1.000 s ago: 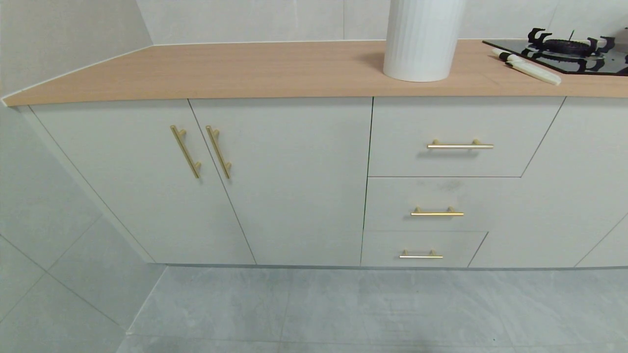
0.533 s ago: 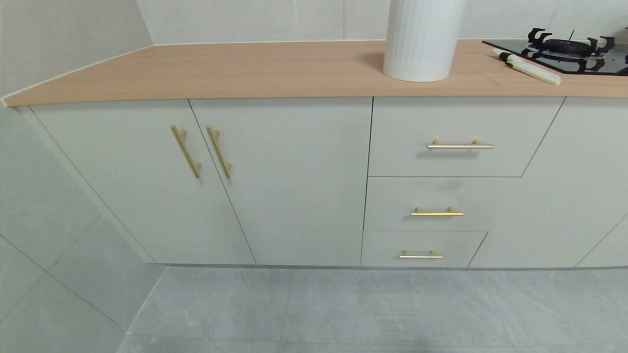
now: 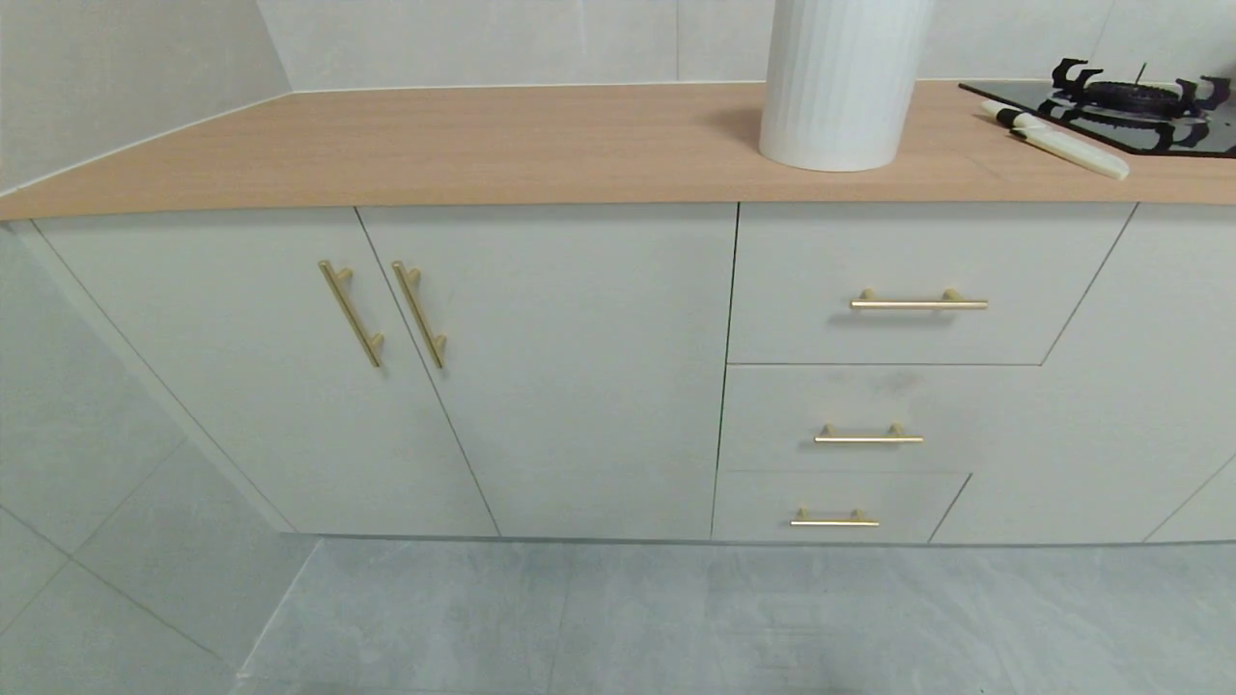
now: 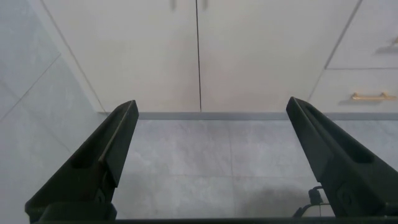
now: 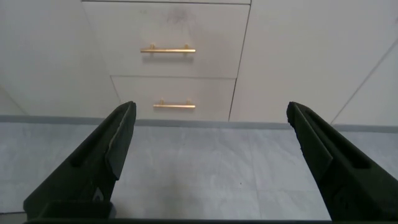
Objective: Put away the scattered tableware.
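The tiled floor (image 3: 676,618) lies well below both claws, and the long pale cabinet run (image 3: 579,386) rises straight ahead of them, with its wooden countertop (image 3: 483,145) on top. The left claw (image 4: 211,104) hangs high over the tiles with its two dark fingers (image 4: 112,143) spread wide and nothing between them. It faces the foot of the double doors, whose centre seam (image 4: 199,56) sits dead ahead between the fingers. The right claw (image 5: 209,106) is equally high and wide open, also holding nothing. It faces the drawer stack, with the middle drawer (image 5: 168,31) ahead and below it and the bottom drawer (image 5: 174,96) lower still. Beyond the right claw, a tall white ribbed container (image 3: 838,87) stands on the countertop over the top drawer (image 3: 821,261). Farther to that claw's right is a black gas hob (image 3: 1130,106). The task's piece of tableware, a knife (image 3: 1057,145) with a cream blade and a dark band at the handle, lies flat on the counter. It sits just beside the hob's near edge, apart from the container and well out of contact with either claw. Smallest are the thin brass handles (image 5: 168,50), each set apart from the fingers.
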Available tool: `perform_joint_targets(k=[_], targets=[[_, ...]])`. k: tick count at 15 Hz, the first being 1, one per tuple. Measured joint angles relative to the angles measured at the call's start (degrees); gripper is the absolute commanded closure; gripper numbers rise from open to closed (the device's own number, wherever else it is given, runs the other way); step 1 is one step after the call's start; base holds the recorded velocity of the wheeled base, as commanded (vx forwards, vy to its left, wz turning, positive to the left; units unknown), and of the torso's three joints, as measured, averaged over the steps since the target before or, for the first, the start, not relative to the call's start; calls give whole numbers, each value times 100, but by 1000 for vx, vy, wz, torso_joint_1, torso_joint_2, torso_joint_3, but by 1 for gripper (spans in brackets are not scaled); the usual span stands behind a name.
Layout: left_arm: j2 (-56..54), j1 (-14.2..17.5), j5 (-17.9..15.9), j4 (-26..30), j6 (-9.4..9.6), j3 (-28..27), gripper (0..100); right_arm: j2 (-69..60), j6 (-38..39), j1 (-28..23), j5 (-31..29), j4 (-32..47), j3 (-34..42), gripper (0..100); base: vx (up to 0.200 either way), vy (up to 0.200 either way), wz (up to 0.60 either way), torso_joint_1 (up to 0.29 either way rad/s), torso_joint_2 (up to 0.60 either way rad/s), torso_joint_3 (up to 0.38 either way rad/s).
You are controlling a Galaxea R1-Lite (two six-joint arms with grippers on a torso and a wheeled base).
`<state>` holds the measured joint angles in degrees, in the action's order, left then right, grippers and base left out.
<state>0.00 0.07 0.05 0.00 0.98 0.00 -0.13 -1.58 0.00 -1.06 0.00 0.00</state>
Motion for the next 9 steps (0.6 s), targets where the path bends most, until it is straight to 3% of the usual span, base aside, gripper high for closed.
perform_joint_targets(k=[9], targets=[[0,-2,2,0,-13,0,0,0,2,0,0,0,0,0,200,0,0,4,2,1]])
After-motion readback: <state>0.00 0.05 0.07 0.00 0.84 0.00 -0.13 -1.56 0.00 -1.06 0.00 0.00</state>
